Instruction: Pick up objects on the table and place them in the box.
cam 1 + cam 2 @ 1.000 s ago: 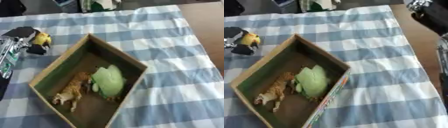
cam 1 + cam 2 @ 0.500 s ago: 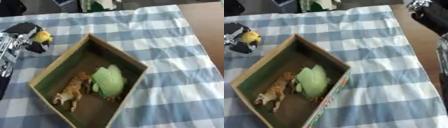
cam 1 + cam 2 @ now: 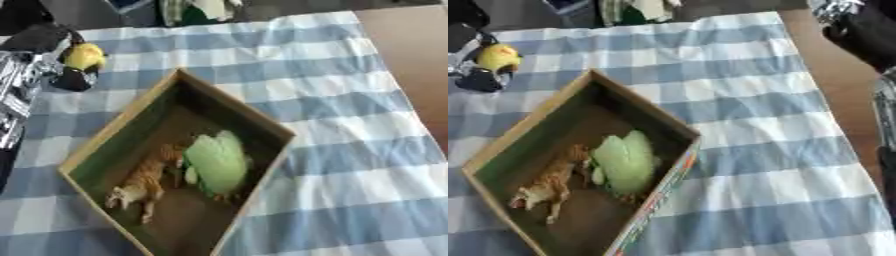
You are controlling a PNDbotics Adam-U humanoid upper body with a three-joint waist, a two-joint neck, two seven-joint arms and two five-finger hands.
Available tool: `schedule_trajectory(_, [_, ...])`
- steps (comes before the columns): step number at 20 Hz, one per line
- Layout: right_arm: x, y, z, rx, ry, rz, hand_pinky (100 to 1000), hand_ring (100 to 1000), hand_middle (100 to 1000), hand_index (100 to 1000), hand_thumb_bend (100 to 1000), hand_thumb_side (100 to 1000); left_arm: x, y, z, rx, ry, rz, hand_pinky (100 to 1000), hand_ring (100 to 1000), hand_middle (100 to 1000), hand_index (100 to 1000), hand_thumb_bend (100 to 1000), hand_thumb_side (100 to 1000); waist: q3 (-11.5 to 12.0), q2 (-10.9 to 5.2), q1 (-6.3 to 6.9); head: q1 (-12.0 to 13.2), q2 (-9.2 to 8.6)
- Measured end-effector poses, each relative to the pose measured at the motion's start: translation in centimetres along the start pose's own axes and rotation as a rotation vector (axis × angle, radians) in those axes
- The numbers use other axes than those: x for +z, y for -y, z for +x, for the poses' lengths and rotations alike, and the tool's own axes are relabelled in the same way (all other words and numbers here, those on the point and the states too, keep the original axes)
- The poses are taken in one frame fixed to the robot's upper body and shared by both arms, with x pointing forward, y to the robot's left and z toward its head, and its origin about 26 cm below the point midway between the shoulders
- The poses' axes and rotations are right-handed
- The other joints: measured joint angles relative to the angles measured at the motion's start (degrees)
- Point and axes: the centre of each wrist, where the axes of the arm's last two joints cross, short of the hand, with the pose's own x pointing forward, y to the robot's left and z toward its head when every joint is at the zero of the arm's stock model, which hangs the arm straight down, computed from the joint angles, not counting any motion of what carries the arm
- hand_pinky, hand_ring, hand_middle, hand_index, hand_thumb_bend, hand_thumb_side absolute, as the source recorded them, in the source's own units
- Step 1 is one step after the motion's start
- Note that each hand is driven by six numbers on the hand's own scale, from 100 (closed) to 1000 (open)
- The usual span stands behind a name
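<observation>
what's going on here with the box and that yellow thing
The robot's left hand is curled round a small yellow toy at the far left, above the checked tablecloth to the left of the box's far corner. The open cardboard box already holds an orange animal figure and a pale green soft item. The yellow toy is not in the box yet. A dark arm shows at the right edge, with part of its hand visible.

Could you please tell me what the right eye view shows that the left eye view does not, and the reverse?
Only the right eye view shows the robot's right arm, dark along the upper right edge; part of its hand is visible. Only the left eye view shows the silver part of the left arm down the left edge. Both show the left hand curled round a yellow object, and the box holding an orange animal toy and a green object on the checked cloth.
</observation>
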Motion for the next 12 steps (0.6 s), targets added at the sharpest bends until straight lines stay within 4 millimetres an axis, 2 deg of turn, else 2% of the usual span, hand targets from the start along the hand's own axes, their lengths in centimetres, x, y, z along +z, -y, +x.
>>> schedule_trajectory(2, [0.0,0.0,0.0,0.0,0.0,-0.001,819,791,583,804,124,565,0.7,-0.9,0.9,-0.007,0.043,0.052,384,560,477,595,100,284,0.0,-0.09,-0.19,-0.1,0.12])
schedule_trajectory(3, [0.0,0.0,0.0,0.0,-0.001,-0.002,819,791,583,804,140,573,1.2,-1.4,1.4,-0.013,0.072,0.078,380,554,476,592,100,411,0.1,-0.25,-0.24,-0.2,0.3])
schedule_trajectory(4, [0.0,0.0,0.0,-0.001,-0.001,-0.002,819,791,583,804,123,564,1.7,-1.9,2.0,-0.02,0.105,0.102,377,552,474,591,100,287,0.2,-0.48,-0.26,-0.2,0.52])
schedule_trajectory(8, [0.0,0.0,0.0,-0.002,-0.002,-0.003,818,792,583,804,121,564,4.6,-3.9,4.7,-0.03,0.275,0.168,375,549,476,591,100,288,0.4,-1.02,-0.26,-0.3,1.07])
schedule_trajectory(12, [0.0,-0.1,0.0,-0.008,-0.003,-0.006,818,792,584,803,121,565,7.4,-4.8,6.3,-0.024,0.431,0.171,373,548,477,591,100,288,0.5,-1.54,-0.26,-0.4,1.36])
